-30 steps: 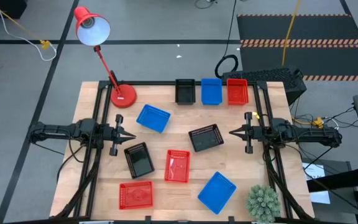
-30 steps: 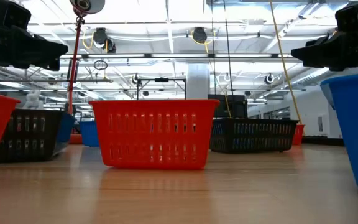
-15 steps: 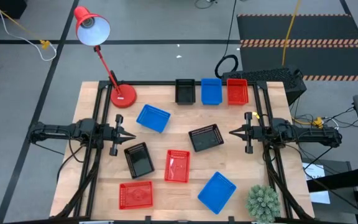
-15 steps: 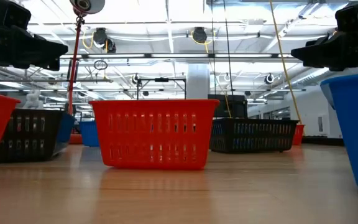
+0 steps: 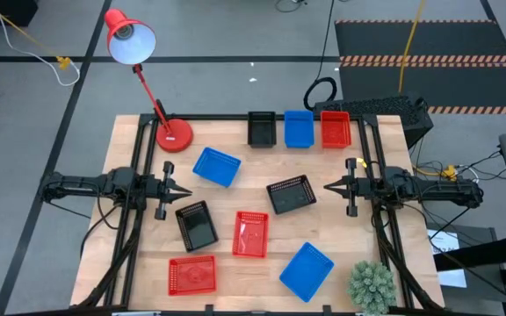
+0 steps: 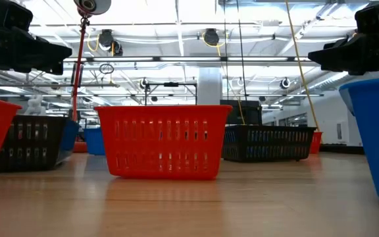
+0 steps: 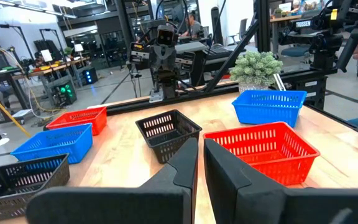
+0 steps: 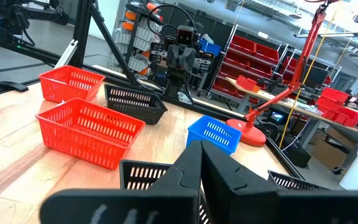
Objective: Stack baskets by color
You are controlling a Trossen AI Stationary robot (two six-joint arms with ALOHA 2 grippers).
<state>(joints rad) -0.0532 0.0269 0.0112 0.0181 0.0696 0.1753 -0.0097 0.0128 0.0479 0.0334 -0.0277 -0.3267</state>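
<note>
**A:** Wooden table (image 5: 139,132) first, left to right: what's on it?

**B:** At the left edge the left gripper (image 5: 183,190) hovers with its fingers nearly together, holding nothing. Near it lie a black basket (image 5: 197,225) and, toward the front edge, a red basket (image 5: 191,275). A blue basket (image 5: 216,167) sits just beyond, next to the lamp (image 5: 173,136).

**A:** And the middle?

**B:** A second red one (image 5: 251,234), a second black one (image 5: 291,194), and a second blue one (image 5: 307,269) near the front. Along the far edge stand three more, side by side: black (image 5: 262,128), blue (image 5: 298,129), red (image 5: 336,129).

**A:** The right side?

**B:** The right gripper (image 5: 330,186) waits there, closed and empty, with a small plant (image 5: 372,286) at the front corner.

**A:** So how far along?

**B:** I'd say nothing is done. No basket is nested in another; six lie scattered, and all of the stacking is left.

**A:** Any change from a second ago?

**B:** None that I can see. Arms and baskets are exactly where they were.
</note>
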